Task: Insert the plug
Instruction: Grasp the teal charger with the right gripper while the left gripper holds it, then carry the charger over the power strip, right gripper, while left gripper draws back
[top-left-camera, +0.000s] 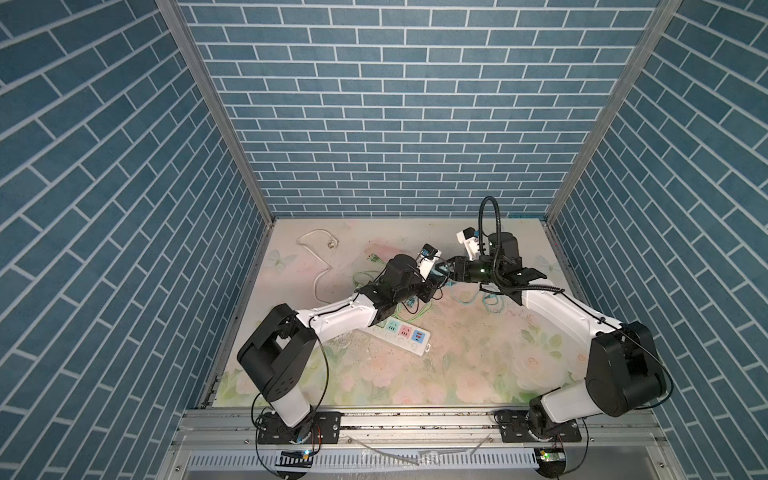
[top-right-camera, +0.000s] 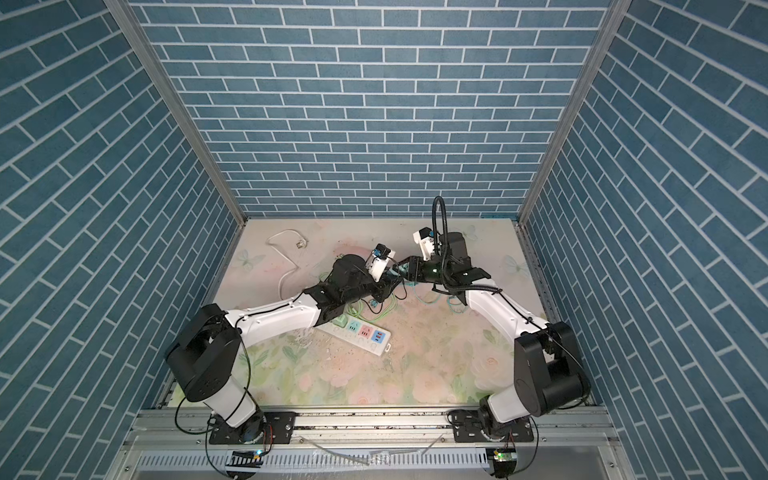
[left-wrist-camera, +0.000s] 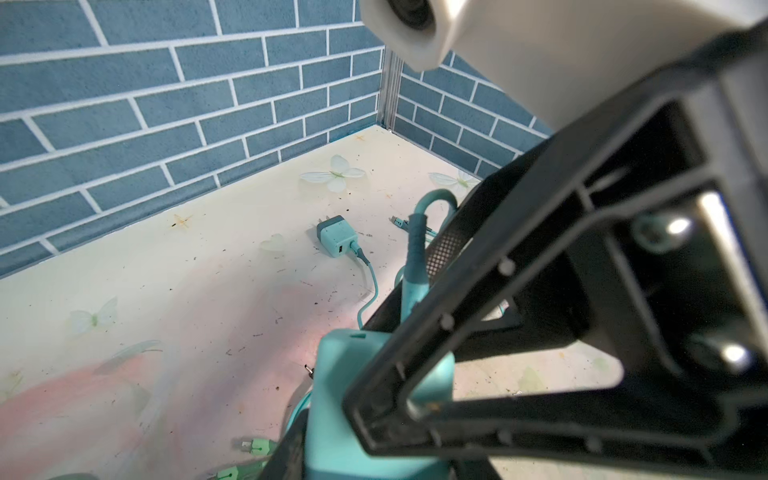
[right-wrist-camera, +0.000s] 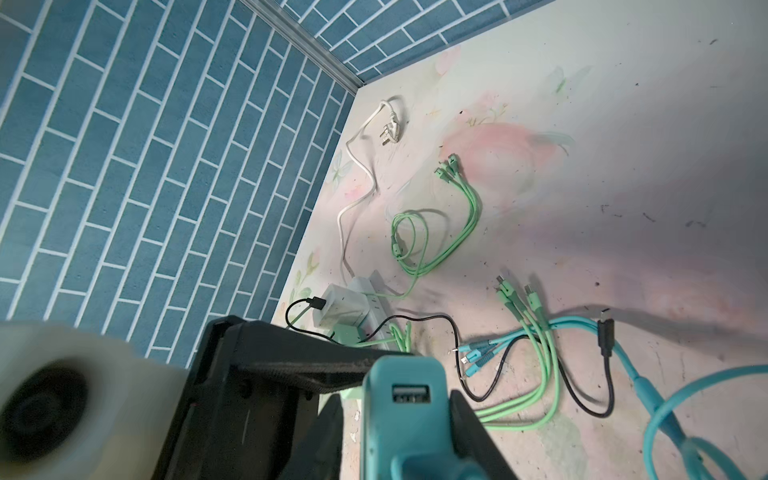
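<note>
The plug (right-wrist-camera: 405, 419) is a teal charger block with a USB port, held above the table where both arms meet. In the left wrist view the plug (left-wrist-camera: 345, 415) fills the space between the fingers of my left gripper (left-wrist-camera: 353, 457), which is shut on it. My right gripper (right-wrist-camera: 399, 399) straddles the same block. One finger lies against it and a thin gap shows at the other, so its grip is unclear. Both top views show the left gripper (top-left-camera: 435, 277) (top-right-camera: 391, 277) and right gripper (top-left-camera: 448, 266) (top-right-camera: 402, 266) tip to tip. The white power strip (top-left-camera: 405, 332) (top-right-camera: 368, 336) lies nearer, partly under the left arm.
A second teal charger (left-wrist-camera: 336, 237) with its cable lies near the back wall. Green cables (right-wrist-camera: 436, 232), a black cable (right-wrist-camera: 606, 332) and teal connectors (right-wrist-camera: 478, 357) are strewn beneath the grippers. A white cord with a plug (top-left-camera: 328, 245) runs toward the back left corner. A white adapter (right-wrist-camera: 340, 307) sits in the strip.
</note>
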